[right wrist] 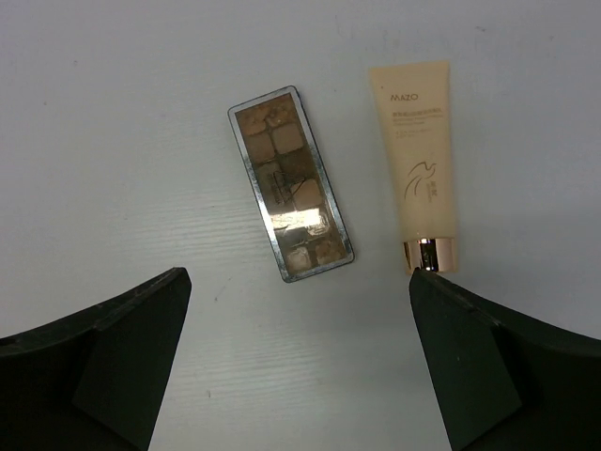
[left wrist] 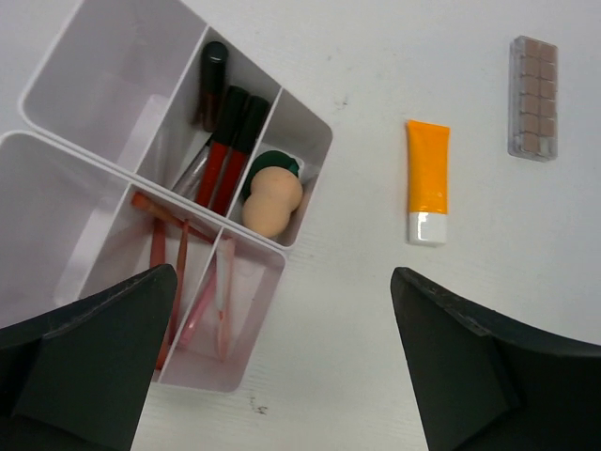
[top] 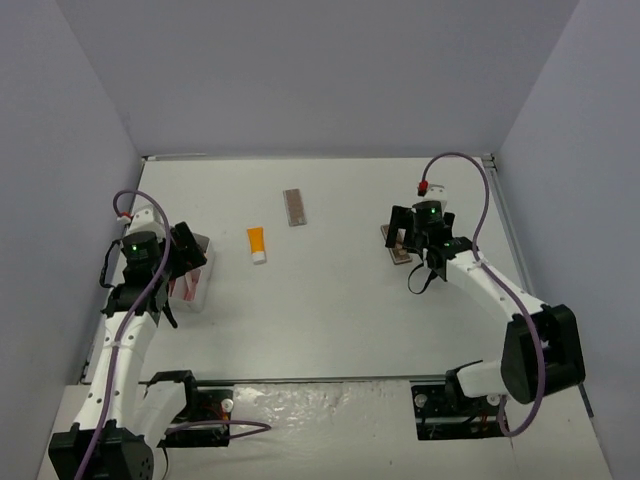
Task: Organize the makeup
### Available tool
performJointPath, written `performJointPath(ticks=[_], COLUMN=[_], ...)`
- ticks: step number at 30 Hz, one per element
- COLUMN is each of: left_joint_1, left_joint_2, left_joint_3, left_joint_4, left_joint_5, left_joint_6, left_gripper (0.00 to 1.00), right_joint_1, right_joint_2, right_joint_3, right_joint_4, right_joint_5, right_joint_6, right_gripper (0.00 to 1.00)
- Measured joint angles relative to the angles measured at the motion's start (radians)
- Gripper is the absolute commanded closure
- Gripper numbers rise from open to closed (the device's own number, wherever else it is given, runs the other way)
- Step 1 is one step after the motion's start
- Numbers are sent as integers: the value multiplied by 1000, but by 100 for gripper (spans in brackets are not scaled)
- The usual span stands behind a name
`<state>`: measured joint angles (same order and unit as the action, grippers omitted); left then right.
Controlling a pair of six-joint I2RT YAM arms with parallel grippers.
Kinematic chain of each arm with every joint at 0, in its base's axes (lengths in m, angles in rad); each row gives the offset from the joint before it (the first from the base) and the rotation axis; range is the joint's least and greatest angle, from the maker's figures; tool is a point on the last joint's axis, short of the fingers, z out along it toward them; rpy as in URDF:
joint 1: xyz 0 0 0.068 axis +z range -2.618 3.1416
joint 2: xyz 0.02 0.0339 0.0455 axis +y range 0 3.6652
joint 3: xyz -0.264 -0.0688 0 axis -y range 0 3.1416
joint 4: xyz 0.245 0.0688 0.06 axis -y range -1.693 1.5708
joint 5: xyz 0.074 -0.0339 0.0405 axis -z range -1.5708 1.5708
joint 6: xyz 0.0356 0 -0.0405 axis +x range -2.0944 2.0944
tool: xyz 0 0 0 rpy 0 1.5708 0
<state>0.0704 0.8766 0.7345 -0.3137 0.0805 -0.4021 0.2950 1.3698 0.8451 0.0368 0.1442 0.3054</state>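
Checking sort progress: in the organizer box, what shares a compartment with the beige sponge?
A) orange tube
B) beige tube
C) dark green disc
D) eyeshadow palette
C: in the left wrist view the dark green disc sits right behind the beige sponge, inside the same compartment of the white box.

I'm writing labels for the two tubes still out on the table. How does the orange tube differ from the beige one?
The orange tube has a white cap, while the beige tube has a shiny copper-coloured cap. The beige tube carries dark print and a line drawing, while the orange tube's visible face is plain. Both lie flat on the white table, outside the box, and nothing is holding either one.
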Motion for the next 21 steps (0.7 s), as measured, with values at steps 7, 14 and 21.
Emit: performJointPath(ticks=[7,14,21], left_joint_1=[-1,-2,-2], left_joint_2=[4,5,5], left_joint_3=[22,28,28], left_joint_4=[-3,-13,-21], left_joint_5=[85,127,149], left_joint_6=[-14,-22,-24], left_gripper=[3,3,3], right_joint_1=[-20,-21,-22], right_joint_2=[218,376,428], right_joint_3=[111,168,169], right_joint_4=[-28,-31,-26], right_joint_5=[-90,-112,-112], right_joint_6=[-63,-99,-109], right_gripper=[9,12,24])
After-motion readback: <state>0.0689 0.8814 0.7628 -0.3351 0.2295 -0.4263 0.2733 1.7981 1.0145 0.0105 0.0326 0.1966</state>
